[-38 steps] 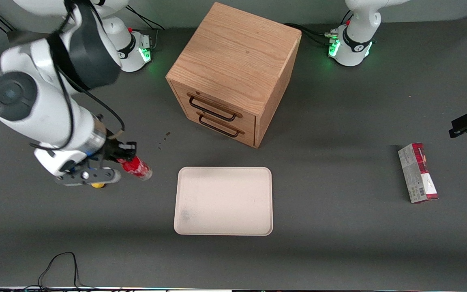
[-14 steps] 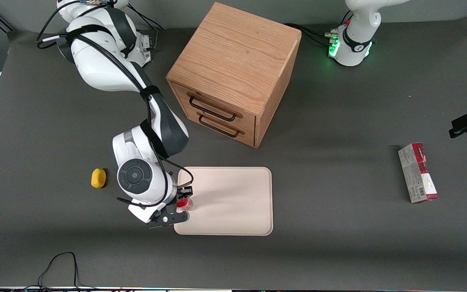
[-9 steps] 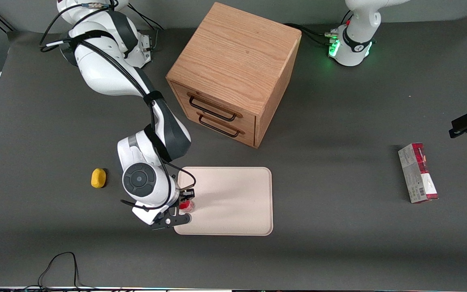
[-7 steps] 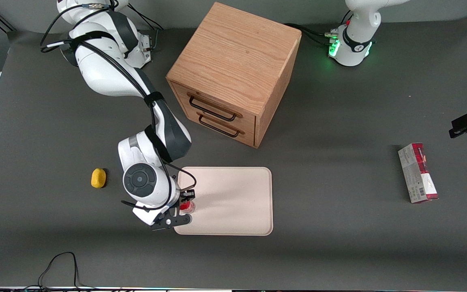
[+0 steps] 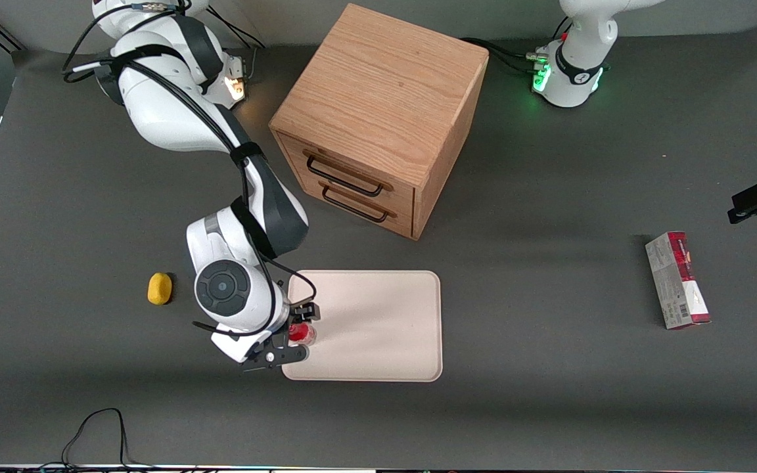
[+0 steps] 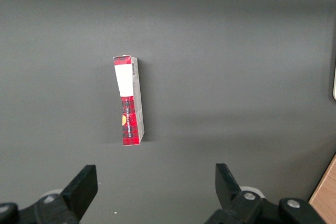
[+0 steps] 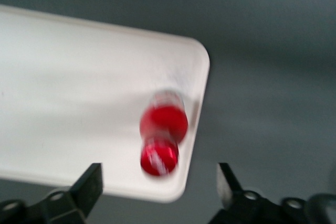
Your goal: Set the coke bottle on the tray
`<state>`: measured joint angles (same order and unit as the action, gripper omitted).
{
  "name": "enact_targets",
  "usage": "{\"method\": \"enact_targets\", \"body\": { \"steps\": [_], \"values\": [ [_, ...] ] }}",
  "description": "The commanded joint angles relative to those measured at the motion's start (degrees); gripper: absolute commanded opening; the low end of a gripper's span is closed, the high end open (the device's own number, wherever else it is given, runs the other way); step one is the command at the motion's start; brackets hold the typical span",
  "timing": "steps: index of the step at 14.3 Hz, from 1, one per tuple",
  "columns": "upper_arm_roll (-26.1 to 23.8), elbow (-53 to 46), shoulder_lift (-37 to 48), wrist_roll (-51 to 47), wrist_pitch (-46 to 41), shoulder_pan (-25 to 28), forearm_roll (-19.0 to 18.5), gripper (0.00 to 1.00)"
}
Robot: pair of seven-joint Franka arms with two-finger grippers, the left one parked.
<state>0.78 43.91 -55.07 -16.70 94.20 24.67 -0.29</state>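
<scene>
The coke bottle (image 5: pixel 301 333), small and red with a red cap, stands on the cream-beige tray (image 5: pixel 378 368), close to the tray's edge toward the working arm's end. My right gripper (image 5: pixel 298 332) hangs just above it, open, one finger on each side and neither touching it. In the right wrist view the bottle (image 7: pixel 163 129) stands free near a rounded corner of the tray (image 7: pixel 79 77), and the gripper (image 7: pixel 157 190) is spread wide, well apart from the bottle.
A wooden drawer cabinet (image 5: pixel 378 118) stands farther from the front camera than the tray. A small yellow object (image 5: pixel 160 288) lies beside the working arm. A red-and-grey carton (image 5: pixel 677 279) lies toward the parked arm's end; the left wrist view shows it too (image 6: pixel 128 100).
The gripper carried the bottle from beside the yellow object to the tray, set it down and opened. The bottle now stands free.
</scene>
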Motion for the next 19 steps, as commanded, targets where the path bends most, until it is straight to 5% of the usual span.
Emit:
{"method": "enact_targets", "body": {
  "steps": [1,5,11,19],
  "values": [
    [-0.26,2.05,8.11,-2.11,-11.27,0.9,-0.15,1.0],
    [0.53,18.7,26.28,-1.24,-18.35,0.47,-0.23,1.0],
    [10.27,54.68,52.16,3.49,-0.18,0.2,0.03,1.0],
    [9.86,52.79,54.99,16.07,-0.94,-15.78,-0.76,1.0]
  ]
}}
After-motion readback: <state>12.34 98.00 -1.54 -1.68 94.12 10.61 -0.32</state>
